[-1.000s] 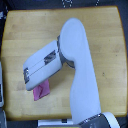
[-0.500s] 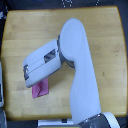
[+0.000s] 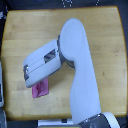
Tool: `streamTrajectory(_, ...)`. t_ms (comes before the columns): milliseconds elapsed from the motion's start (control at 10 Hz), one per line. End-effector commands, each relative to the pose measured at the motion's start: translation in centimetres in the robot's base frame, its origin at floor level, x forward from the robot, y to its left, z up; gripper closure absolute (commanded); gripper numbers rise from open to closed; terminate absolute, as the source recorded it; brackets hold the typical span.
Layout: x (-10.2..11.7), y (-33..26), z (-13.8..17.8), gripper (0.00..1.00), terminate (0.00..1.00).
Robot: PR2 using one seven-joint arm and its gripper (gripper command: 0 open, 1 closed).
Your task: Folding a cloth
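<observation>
The cloth (image 3: 40,91) is a small pink-magenta piece lying on the wooden table (image 3: 30,30) toward the exterior view's lower left. Its upper part is hidden under the white wrist housing. My gripper (image 3: 25,75) points to the exterior view's left, and its tip sits just up and left of the visible cloth. The fingers are too blurred and foreshortened to show whether they are open or shut, or whether they hold the cloth's edge.
My large white arm (image 3: 82,75) rises from the bottom edge and bends at the elbow near the table's middle, covering much of the tabletop. A pale object (image 3: 2,90) lies off the table's left edge.
</observation>
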Motion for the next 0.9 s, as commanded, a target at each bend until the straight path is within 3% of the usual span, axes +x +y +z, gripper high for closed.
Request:
streamTrajectory(0, 0.8, -0.8, 0.4, 0.0, 0.0)
streamTrajectory(400, 1.6, -1.0, 1.5, 0.0, 0.0)
streamTrajectory(800, 3.9, -2.3, 5.5, 0.0, 0.0)
